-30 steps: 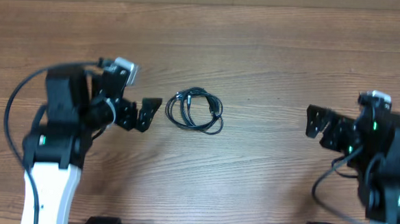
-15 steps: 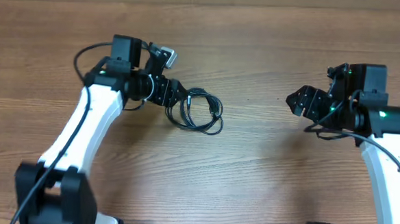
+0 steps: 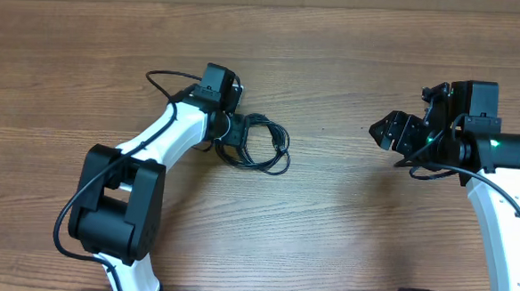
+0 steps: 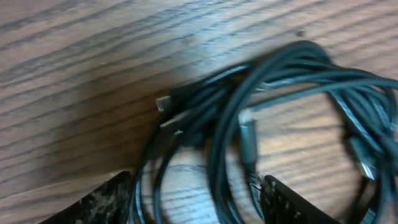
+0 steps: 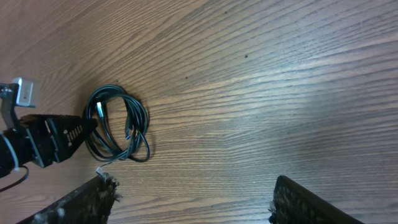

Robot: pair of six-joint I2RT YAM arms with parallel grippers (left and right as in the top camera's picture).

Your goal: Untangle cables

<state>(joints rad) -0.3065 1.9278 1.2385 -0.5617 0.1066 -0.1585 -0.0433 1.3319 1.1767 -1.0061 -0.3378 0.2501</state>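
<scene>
Counter (image 3: pixel 353 239): flat wood grain. Cables (image 3: pixel 263 168) lie on it left of centre as one small loose coil, several thin black cords looped through each other.

Left tool (image 4: pixel 194 183): fingers spread apart, down at the coil's left edge. In the left wrist view a bunch of strands runs between the two fingers, nothing pinched yet. Right tool (image 3: pixel 384 131): also spread, holding nothing, well apart from the coil on the right side.

Handling, as a judgement: the bundle looks very light and limp. Lift one strand and you likely drag the whole coil along, so expect to need the second tool to pin or pull against it. The sheath looks smooth and slightly glossy, and a thin round cord may slide through the fingers unless you close squarely across it.

Where to hold: avoid closing on the whole bunch. Single out one cord near the silver plug end (image 4: pixel 247 134), which looks stiffer and thicker than the cord and should act as a stop against slipping. A smaller tip (image 4: pixel 163 103) pokes out at the coil's left rim, apparently free of the loops.
</scene>
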